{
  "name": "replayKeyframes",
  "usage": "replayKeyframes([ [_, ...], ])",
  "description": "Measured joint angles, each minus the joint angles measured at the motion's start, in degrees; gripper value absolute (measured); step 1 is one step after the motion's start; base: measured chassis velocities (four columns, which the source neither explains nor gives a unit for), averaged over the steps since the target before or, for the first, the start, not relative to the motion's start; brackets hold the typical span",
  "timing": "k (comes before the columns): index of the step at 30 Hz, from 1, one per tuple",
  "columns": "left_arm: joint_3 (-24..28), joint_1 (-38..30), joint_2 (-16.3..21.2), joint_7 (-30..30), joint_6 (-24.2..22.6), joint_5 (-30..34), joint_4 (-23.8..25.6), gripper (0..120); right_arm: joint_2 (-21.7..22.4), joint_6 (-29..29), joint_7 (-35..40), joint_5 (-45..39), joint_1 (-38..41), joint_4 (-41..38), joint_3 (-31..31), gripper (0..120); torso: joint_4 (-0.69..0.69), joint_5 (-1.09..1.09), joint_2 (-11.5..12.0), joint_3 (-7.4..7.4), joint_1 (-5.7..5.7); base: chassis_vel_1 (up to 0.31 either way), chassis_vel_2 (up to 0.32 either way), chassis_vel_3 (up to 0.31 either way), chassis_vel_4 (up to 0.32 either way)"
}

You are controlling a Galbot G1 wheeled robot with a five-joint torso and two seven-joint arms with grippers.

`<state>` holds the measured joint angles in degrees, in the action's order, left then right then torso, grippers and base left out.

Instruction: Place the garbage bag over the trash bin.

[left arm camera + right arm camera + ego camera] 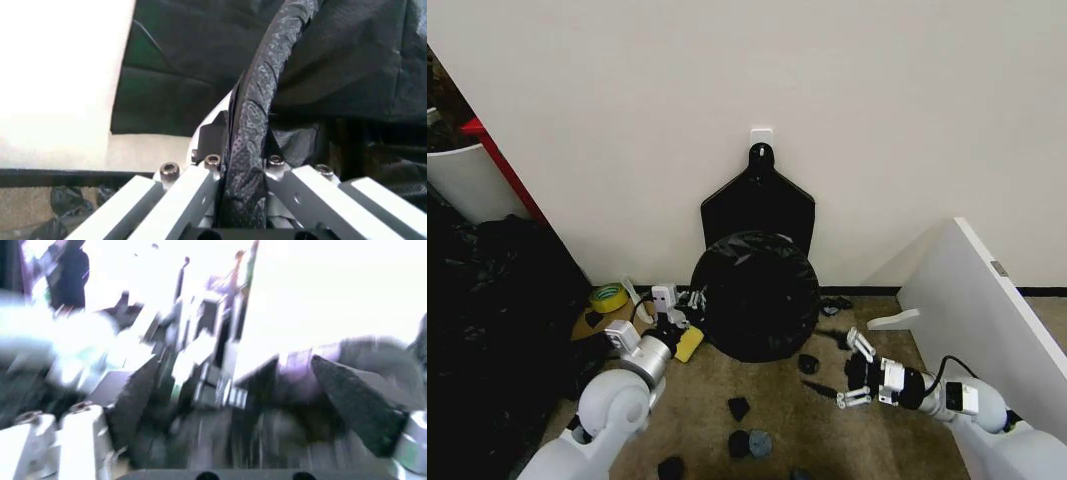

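Observation:
The garbage bag (755,295), glossy black, covers the trash bin, which stands on the floor against the wall with its white sides hidden under the plastic. My left gripper (692,303) is at the bin's left side. In the left wrist view its fingers (193,190) are shut on the bag-wrapped rim (257,105), which runs up between them. My right gripper (855,372) hovers high over the floor to the right of the bin, apart from it. It is open, and in the blurred right wrist view its dark pads (350,397) are spread wide with nothing between them.
A fan-shaped bundle of black bags (758,205) hangs on the wall behind the bin. A white panel (972,300) leans at the right. Black scraps (739,408) litter the carpet. A yellow tape roll (609,297) and a heap of black plastic (487,310) lie at the left.

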<state>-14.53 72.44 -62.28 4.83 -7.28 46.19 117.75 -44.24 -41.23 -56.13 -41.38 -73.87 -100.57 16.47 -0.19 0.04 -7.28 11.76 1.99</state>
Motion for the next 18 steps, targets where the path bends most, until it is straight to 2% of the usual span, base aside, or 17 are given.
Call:
replayKeyframes([
  [2, 0.3, 0.1, -0.2, 0.2, 0.2, -0.5, 0.0, 1, 0.1, 0.4, 2.1, -0.5, -0.5, -1.5, -0.1, 80, 0.00, 0.00, 0.0, 0.00, 0.00, 0.000, 0.000, 0.000, 0.000],
  [5, 1.3, 0.7, -1.0, 0.9, 1.0, -3.1, -0.2, 1, 0.3, 3.4, 14.4, -0.5, -3.1, -9.9, -1.9, 65, 0.00, -0.01, 0.0, 0.00, 0.00, 0.000, 0.000, 0.000, 0.000],
  [7, 1.8, 1.3, -1.8, 1.7, 1.8, -5.7, -0.2, 1, 0.0, 7.0, 29.6, 7.6, -5.3, -16.8, -4.6, 57, 0.00, -0.01, 0.0, 0.00, 0.00, 0.000, 0.000, 0.000, 0.000],
  [8, 1.8, 1.3, -1.8, 1.7, 1.8, -5.7, -0.2, 1, 0.0, 7.0, 29.6, 7.6, -5.3, -16.8, -4.6, 57, 0.00, -0.01, 0.0, 0.00, 0.00, 0.000, 0.000, 0.000, 0.000],
  [10, 2.0, 1.9, -2.1, 2.5, 2.7, -8.2, -0.3, 1, -0.4, 12.9, 45.6, 17.7, -6.0, -21.7, -8.6, 49, -0.01, -0.02, 0.0, 0.00, 0.00, 0.000, 0.000, 0.000, 0.000],
  [12, 2.1, 2.4, -2.6, 3.2, 4.3, -10.4, -0.7, 1, -0.8, 24.1, 63.2, 24.4, -5.2, -26.7, -15.8, 39, 0.00, -0.01, 0.0, 0.00, 0.00, 0.000, 0.000, 0.000, 0.000],
  [13, 2.1, 2.4, -2.6, 3.2, 4.3, -10.4, -0.7, 1, -0.8, 24.1, 63.2, 24.4, -5.2, -26.7, -15.8, 39, 0.00, -0.01, 0.0, 0.00, 0.00, 0.000, 0.000, 0.000, 0.000],
  [14, 2.4, 2.6, -3.2, 3.4, 5.0, -11.4, -0.8, 1, -1.6, 31.1, 72.0, 25.4, -3.8, -29.5, -20.4, 36, 0.01, -0.02, 0.0, 0.00, 0.00, 0.000, 0.000, 0.000, 0.000],
  [15, 2.5, 2.6, -3.4, 3.5, 5.2, -11.6, -0.9, 1, -2.1, 33.6, 74.9, 25.4, -3.4, -30.3, -21.7, 32, 0.02, -0.01, 0.0, 0.00, 0.00, 0.000, 0.000, 0.000, 0.000],
  [16, 2.8, 2.6, -3.9, 3.5, 5.5, -12.3, -1.0, 1, -3.5, 39.2, 80.4, 25.5, -2.1, -31.6, -24.2, 26, -0.01, -0.02, 0.0, 0.00, 0.00, 0.000, 0.000, 0.000, 0.000],
  [18, 3.0, 2.7, -4.4, 3.6, 5.8, -13.3, -1.1, 1, -5.3, 44.3, 84.5, 25.5, 0.1, -31.5, -26.6, 21, -0.02, -0.02, 0.0, 0.00, 0.00, 0.000, 0.000, 0.000, 0.000],
])
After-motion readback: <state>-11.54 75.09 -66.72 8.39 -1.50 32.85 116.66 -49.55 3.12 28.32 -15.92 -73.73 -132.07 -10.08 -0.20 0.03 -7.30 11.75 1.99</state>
